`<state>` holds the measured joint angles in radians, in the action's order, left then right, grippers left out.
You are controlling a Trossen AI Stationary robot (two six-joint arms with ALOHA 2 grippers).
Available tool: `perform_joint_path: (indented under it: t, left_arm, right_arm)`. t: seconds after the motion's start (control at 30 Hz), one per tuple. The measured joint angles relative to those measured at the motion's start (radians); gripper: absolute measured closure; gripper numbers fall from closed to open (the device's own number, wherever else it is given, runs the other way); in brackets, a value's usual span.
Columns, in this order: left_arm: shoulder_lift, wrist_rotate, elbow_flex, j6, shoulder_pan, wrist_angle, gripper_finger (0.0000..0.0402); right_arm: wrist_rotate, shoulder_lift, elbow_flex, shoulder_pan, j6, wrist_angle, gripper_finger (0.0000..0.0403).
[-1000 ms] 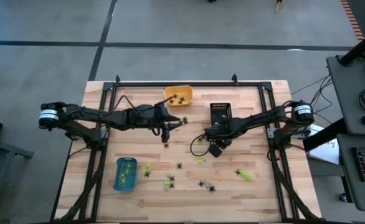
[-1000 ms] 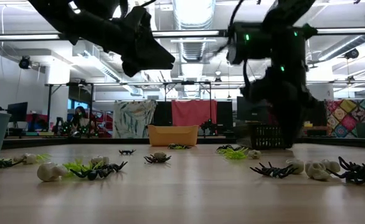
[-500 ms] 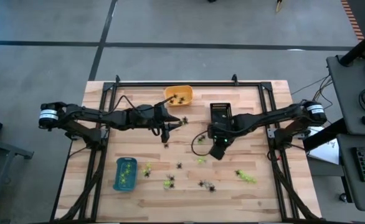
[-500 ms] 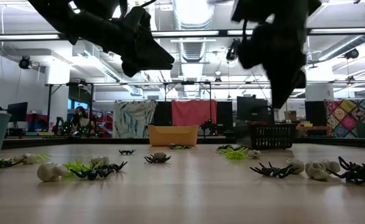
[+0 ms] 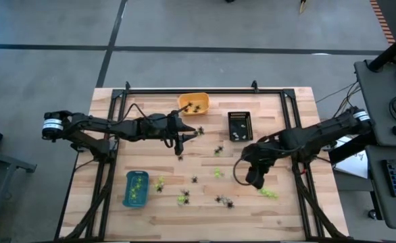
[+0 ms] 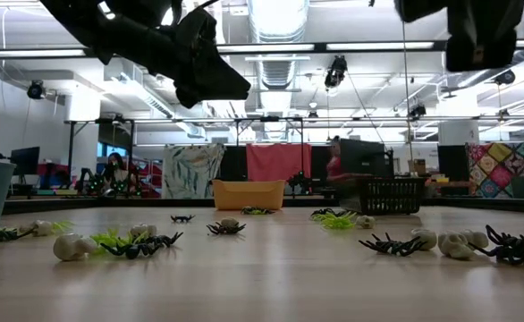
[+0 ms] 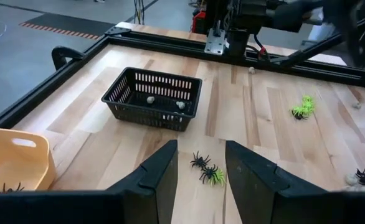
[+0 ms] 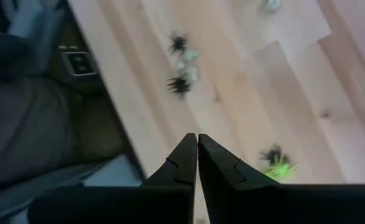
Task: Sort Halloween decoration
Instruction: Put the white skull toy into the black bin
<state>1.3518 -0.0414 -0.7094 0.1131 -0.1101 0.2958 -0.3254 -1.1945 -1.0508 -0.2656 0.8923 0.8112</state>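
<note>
The Halloween decoration lies scattered on the wooden table: black spiders (image 5: 218,149), lime-green pieces (image 5: 267,193) and whitish pieces (image 6: 72,246). My left gripper (image 5: 182,139) hangs open above the table just near of the orange tray (image 5: 184,100); nothing is between its fingers (image 7: 164,177), and spiders (image 7: 207,172) lie on the table beyond them. My right gripper (image 5: 255,179) is shut and raised over the right half of the table, with nothing visible between its fingertips (image 8: 197,138). A green and black piece (image 8: 276,162) lies below it.
The black basket (image 5: 240,125) holds whitish pieces (image 7: 180,104). The orange tray (image 7: 14,158) at the far middle holds black spiders. A blue tray (image 5: 136,187) with green pieces stands near left. A black frame (image 5: 205,90) borders the table.
My right gripper, still shut, has risen from beside the black basket and swung toward the table's right and near edges, turning as it went; in the low view it has left the middle for the top right corner. My left arm has kept still.
</note>
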Motion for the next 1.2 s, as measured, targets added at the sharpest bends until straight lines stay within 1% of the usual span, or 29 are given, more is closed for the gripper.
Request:
perform_joint_path:
  t: [0.1,0.23,0.33,0.47,0.67,0.9,1.07,1.13,1.2]
  left_arm:
    - [0.0,0.0,0.0,0.0,0.0,0.0,0.0284]
    - [0.0,0.0,0.0,0.0,0.0,0.0,0.0284]
    - [0.0,0.0,0.0,0.0,0.0,0.002,0.0284]
    - [0.0,0.0,0.0,-0.018,0.0,0.003,0.0284]
    - [0.0,0.0,0.0,-0.023,0.0,0.004,0.0284]
    - [0.0,0.0,0.001,-0.023,0.0,0.015,0.0284]
    - [0.0,0.0,0.001,-0.023,0.0,0.059,0.0284]
    - [0.0,0.0,0.001,-0.023,0.0,0.084,0.0284]
    - [0.0,0.0,0.001,-0.023,0.0,0.114,0.0284]
  right_arm:
    - [0.01,0.028,0.0,0.001,0.087,0.0,0.0394]
    - [0.01,0.021,0.0,0.001,0.193,0.002,0.0394]
    - [-0.025,-0.008,0.0,-0.005,0.255,0.005,0.0394]
    - [-0.094,-0.053,0.0,-0.036,0.298,0.005,0.0394]
    - [-0.196,-0.135,-0.001,-0.139,0.415,0.003,0.0394]
    - [-0.302,-0.239,-0.003,-0.298,0.636,-0.008,0.0394]
    - [-0.312,-0.286,-0.003,-0.378,0.721,-0.009,0.0394]
    - [-0.31,-0.301,-0.003,-0.398,0.723,-0.009,0.0394]
    - [-0.303,-0.311,-0.002,-0.407,0.688,-0.008,0.0394]
